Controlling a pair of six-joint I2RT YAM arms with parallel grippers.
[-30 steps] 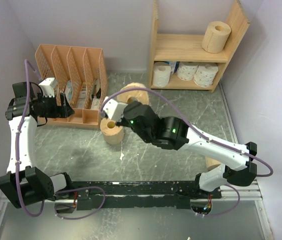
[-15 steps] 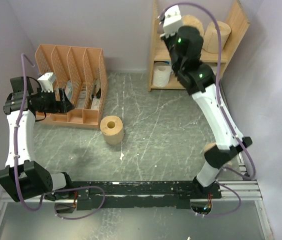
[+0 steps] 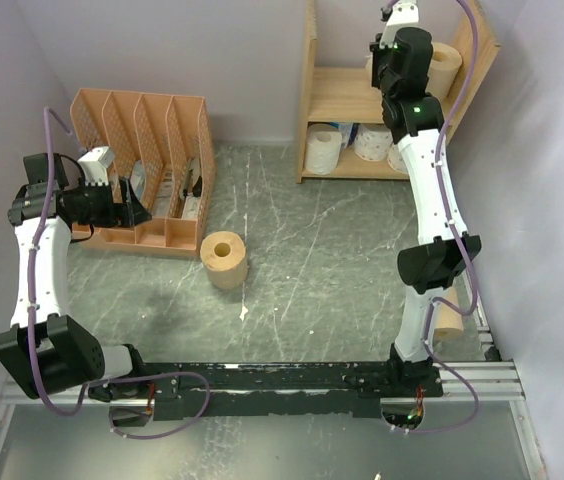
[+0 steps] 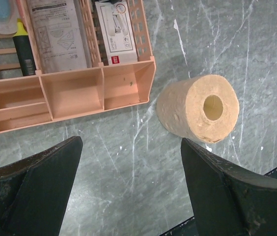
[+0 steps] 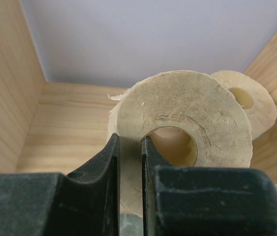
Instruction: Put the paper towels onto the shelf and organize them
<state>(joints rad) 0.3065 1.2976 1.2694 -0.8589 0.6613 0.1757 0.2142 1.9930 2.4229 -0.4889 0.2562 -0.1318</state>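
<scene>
The wooden shelf stands at the back right. My right gripper is shut on the wall of a tan roll, one finger in its core, holding it over the upper tier beside a second tan roll. In the top view the right arm reaches to that tier, where the second roll shows. White rolls sit on the lower tier. Another tan roll stands on the table; it also shows in the left wrist view. My left gripper is open and empty above the table, left of it.
An orange-pink file organizer with papers and a marker stands at the back left, just ahead of my left gripper. Purple cables loop off both arms. A tan roll lies partly hidden behind the right arm's base at the table's right edge.
My right arm has carried a tan roll from the table's middle up to the shelf's upper tier. The left arm has hardly moved.
</scene>
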